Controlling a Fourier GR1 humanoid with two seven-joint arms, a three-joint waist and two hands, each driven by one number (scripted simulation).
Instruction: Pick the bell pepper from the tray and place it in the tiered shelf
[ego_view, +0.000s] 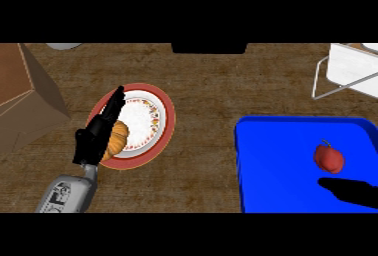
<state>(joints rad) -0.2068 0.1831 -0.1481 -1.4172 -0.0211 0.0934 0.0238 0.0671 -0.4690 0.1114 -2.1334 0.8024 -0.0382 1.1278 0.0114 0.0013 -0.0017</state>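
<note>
- So the right hand (353, 192) is just a black shape in the bottom right corner, over the near part of the flat bright blue rectangular tray (280, 165). Honestly can't tell if it's open or closed from this angle.
- The small red bell pepper (328, 157) is lying on the tray just past that hand, on the far side of it and a touch to its left. A thin strip of blue shows between them, so they're not touching.
- The white tiered shelf with the thin metal frame (354, 65) is well beyond the right hand, up at the far right corner, off the tray.
- The left hand (92, 137) is way over on the other side, well apart from the tray. It's open, with straight fingers (114, 102) pointing away from the robot.
- That hand lies along the left edge of a round white plate with a red rim (168, 115). A golden-brown croissant (119, 140) sits on the plate right against the hand's right side.
- A grey forearm (70, 192) comes up from the bottom edge behind the left hand.
- A big brown cardboard-looking box (26, 100) is off to the left of the left hand.
- Everything sits on a brown wood-grain counter (207, 100).
</note>
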